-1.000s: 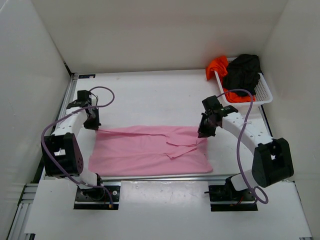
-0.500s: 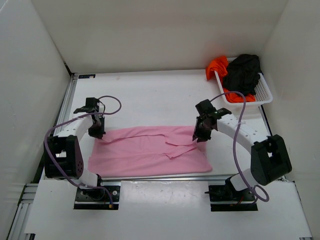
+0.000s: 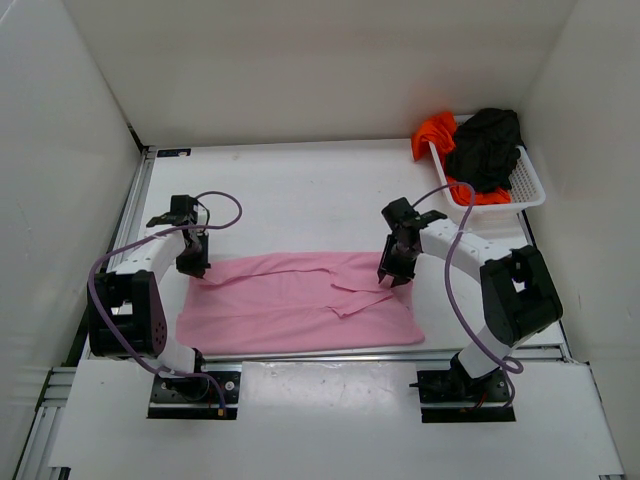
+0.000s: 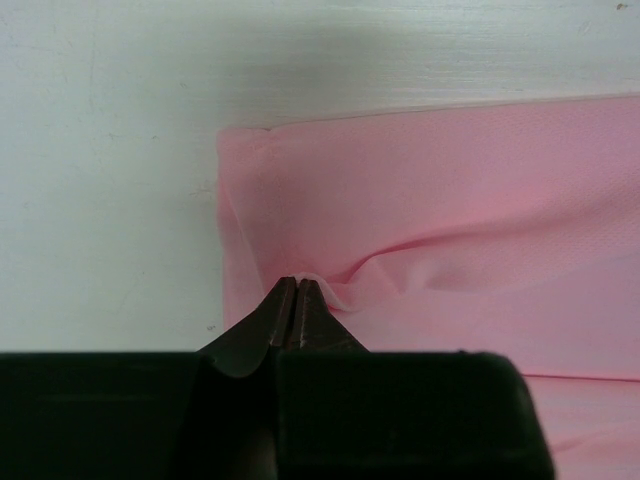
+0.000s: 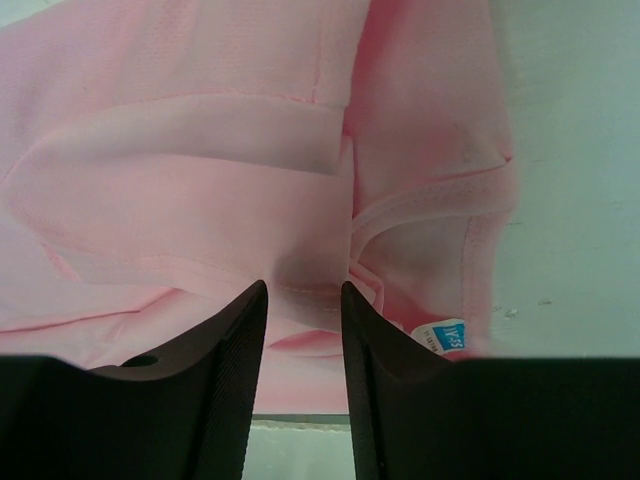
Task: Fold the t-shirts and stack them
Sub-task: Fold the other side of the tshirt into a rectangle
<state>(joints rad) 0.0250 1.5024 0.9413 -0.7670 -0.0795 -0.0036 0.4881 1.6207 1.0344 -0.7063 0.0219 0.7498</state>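
The light pink t-shirt [image 3: 290,300] lies flat and partly folded on the white table, its collar and blue label [image 5: 447,335] at the right end. My left gripper [image 3: 193,268] is shut on a small raised pinch of pink t-shirt [image 4: 420,220] near the far left corner, and the tips [image 4: 297,282] meet on the cloth. My right gripper [image 3: 392,280] stands open over the shirt's far right edge beside the collar. Cloth lies beneath its jaws [image 5: 305,290] and nothing is between them. The black t-shirt [image 3: 487,145] and the orange-red t-shirt [image 3: 433,131] sit bunched in the basket.
A white mesh basket [image 3: 530,188] stands at the back right corner, with orange cloth spilling over its left rim. White walls enclose the table on three sides. A metal rail [image 3: 300,354] runs along the near edge just below the shirt.
My right gripper has opened, letting go of the shirt's right edge, and has shifted slightly left. The left gripper moved right and nearer onto the shirt's corner, then held still.
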